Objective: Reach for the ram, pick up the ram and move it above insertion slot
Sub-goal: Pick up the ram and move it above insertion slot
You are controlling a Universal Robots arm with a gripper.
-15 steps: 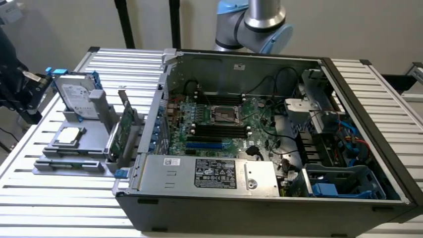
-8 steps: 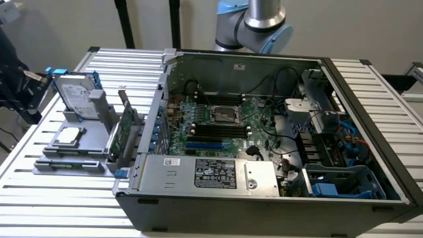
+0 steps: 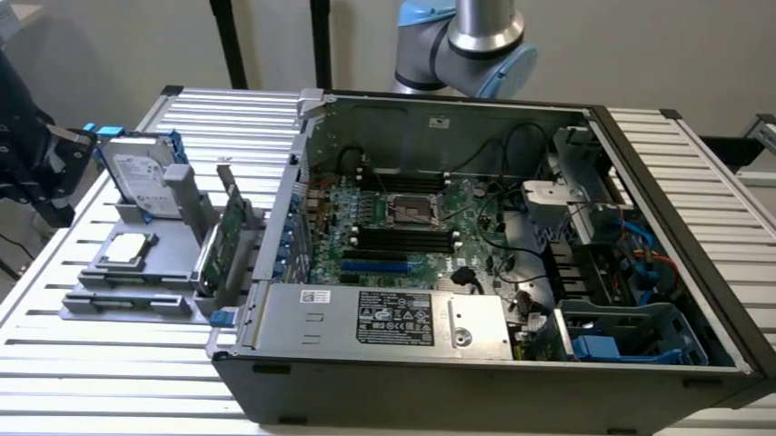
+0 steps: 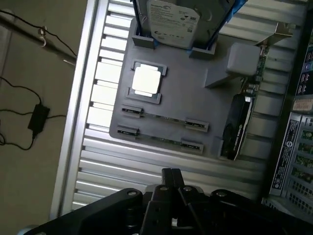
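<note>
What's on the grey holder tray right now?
A hard drive, a processor chip, a ram stick, a second ram stick, an expansion card. What lies beneath the drive and card is hidden.

A table (image 3: 122,372) of ribbed metal slats is seen carrying everything. An open computer case (image 3: 485,386) is laid on its side across the middle and the exterior view's right (the side panel is off). A grey holder block (image 3: 127,304) is set just beside it, at the exterior view's left.
</note>
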